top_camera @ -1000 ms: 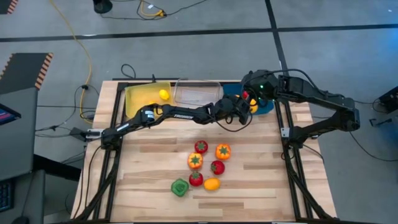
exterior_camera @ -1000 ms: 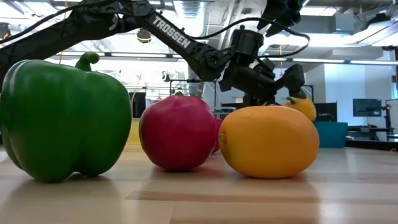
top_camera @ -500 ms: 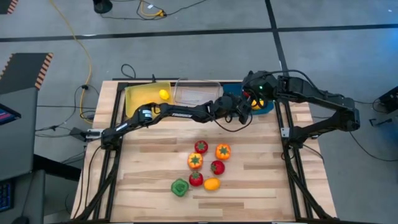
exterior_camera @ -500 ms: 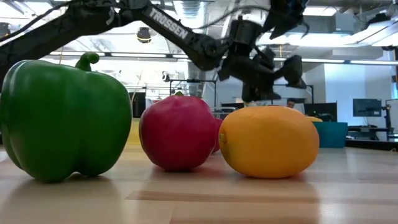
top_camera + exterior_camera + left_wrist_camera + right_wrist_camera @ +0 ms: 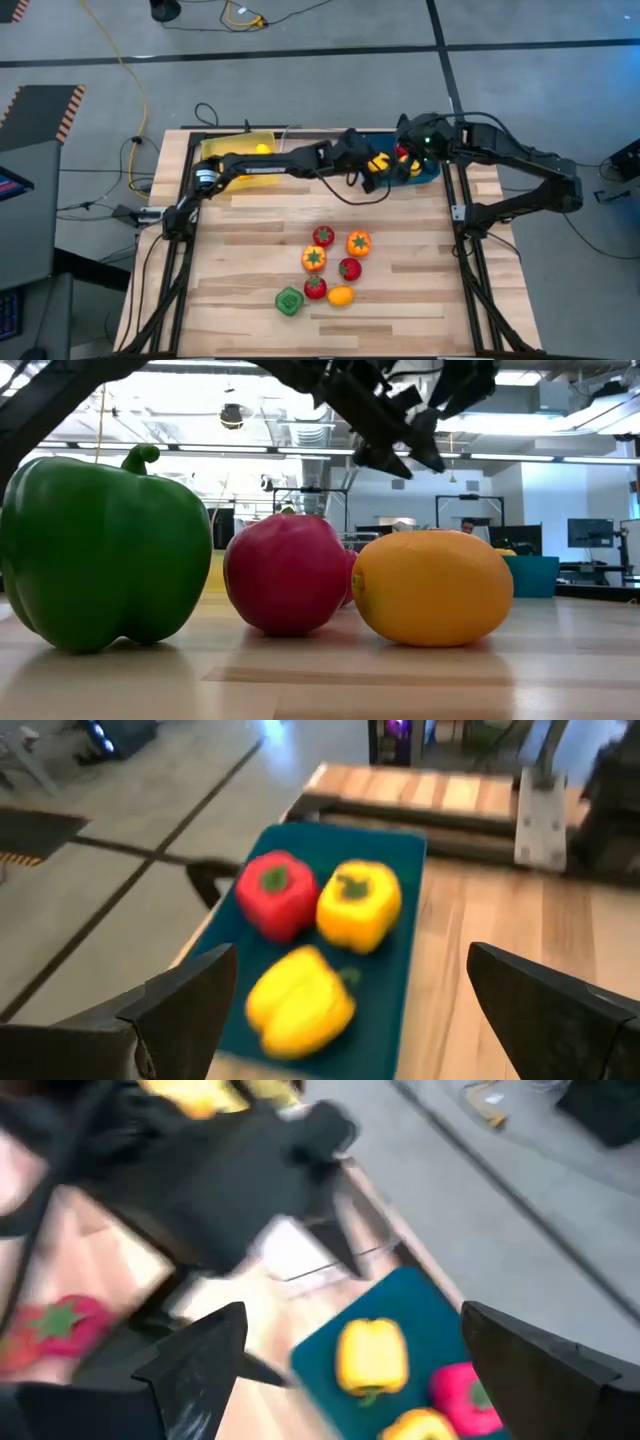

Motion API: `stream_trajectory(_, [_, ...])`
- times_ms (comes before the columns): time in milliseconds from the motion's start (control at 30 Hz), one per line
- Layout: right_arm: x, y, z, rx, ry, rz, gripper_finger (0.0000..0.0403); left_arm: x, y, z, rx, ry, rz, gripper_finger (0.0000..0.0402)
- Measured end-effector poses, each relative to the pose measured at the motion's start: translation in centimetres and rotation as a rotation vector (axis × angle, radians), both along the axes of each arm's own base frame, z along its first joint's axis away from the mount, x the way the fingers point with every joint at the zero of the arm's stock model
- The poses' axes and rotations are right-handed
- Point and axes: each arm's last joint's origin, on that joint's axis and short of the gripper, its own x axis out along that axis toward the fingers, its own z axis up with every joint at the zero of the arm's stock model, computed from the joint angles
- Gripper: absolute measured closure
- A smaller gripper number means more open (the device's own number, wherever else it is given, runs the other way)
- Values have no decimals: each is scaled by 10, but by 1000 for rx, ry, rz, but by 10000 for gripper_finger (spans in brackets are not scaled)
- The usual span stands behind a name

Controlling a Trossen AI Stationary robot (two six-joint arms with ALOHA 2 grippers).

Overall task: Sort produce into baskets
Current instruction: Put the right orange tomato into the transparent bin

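Blue basket [image 5: 400,900] sits right below the left end effector [image 5: 375,165], w/ three peppers inside: red pepper [image 5: 276,892], yellow pepper [image 5: 358,902] touching it, and a 2nd yellow one [image 5: 298,1000] on its side nearest the fingers. Left end effector is spread wide, nothing between its fingers [image 5: 175,1010]. Right end effector [image 5: 412,150] hangs just beside it over the same basket, also wide open & empty. Yellow basket [image 5: 222,150] is well off toward the left arm's base, w/ one lemon [image 5: 262,149] in it; clear basket [image 5: 300,135] lies between the two, mostly hidden under the left arm, contents can't tell. Rest of the produce is loose on the counter [image 5: 250,270], well apart from both end effectors toward the near edge: green pepper [image 5: 289,301], orange citrus [image 5: 341,295], red berries [image 5: 349,268], orange pepper [image 5: 358,243] & others, clustered. All glossy, plastic-looking, green tops on the red ones.
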Motion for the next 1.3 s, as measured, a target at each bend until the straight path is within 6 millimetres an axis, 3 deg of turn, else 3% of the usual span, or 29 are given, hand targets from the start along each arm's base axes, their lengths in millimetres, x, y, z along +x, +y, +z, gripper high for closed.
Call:
stream_trajectory(200, [-13, 4, 6, -1, -18, 1, 10, -15, -2, -11, -24, 167, -6, 19])
stream_trajectory(333, [-18, 6, 9, 13, -47, -10, 10, -28, -5, -5, -30, 174, -15, 19])
stream_trajectory(533, [-19, 17, 2, 65, 22, 27, 10, -70, -14, -6, -49, 195, -16, 19])
stream_trajectory(900, [10, 31, -12, 173, 28, 16, 10, -165, -44, -11, -94, 92, 1, 19])
stream_trajectory(1133, [29, 35, -26, 268, 53, -24, 10, -204, -67, -19, -109, 81, -39, 19])
stream_trajectory(1300, [50, 43, -44, 286, 134, 13, 10, -218, -78, -24, -131, 81, -54, 19])
